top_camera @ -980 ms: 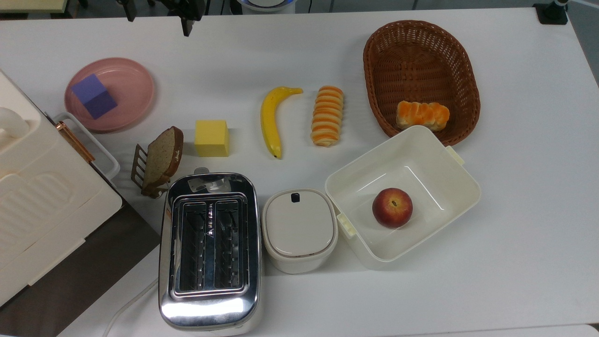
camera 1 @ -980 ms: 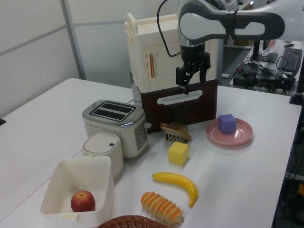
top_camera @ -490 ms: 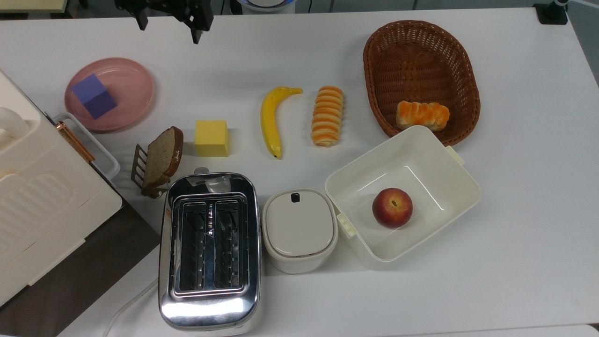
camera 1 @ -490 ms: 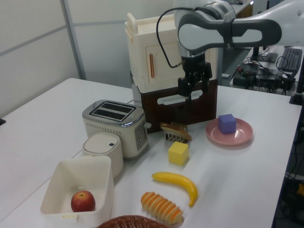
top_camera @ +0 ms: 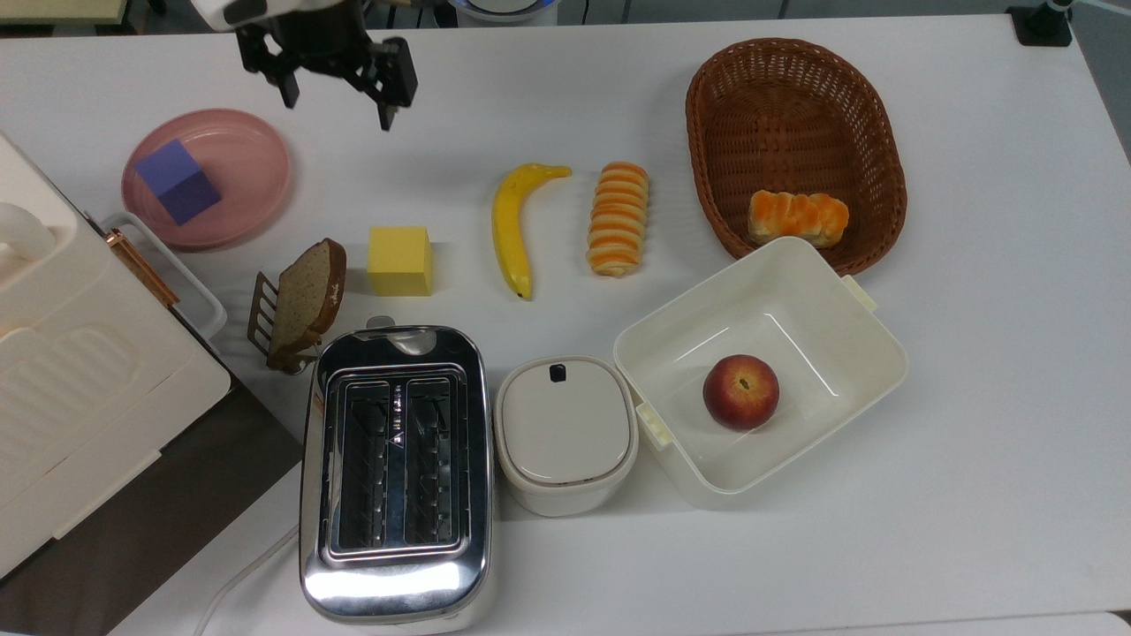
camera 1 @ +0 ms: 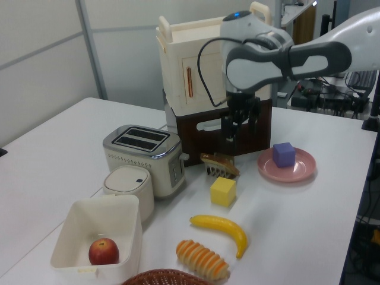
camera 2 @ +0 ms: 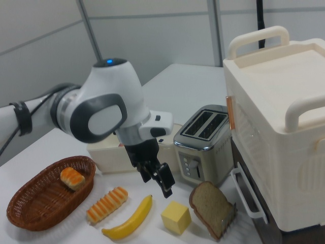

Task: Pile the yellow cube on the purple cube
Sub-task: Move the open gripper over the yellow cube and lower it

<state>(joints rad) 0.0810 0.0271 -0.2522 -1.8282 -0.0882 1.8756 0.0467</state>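
Over the last second the gripper (top_camera: 337, 95), fingers spread and empty, has moved in from the tabletop's (top_camera: 972, 495) far edge toward the yellow cube (top_camera: 400, 260), untouched beside the bread slice (top_camera: 307, 299); the purple cube (top_camera: 178, 181) waits on the pink plate (top_camera: 256, 168), so grasping likely comes next.

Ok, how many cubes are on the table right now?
2. The yellow cube sits on the table beside the bread slice; the purple cube rests on the pink plate.
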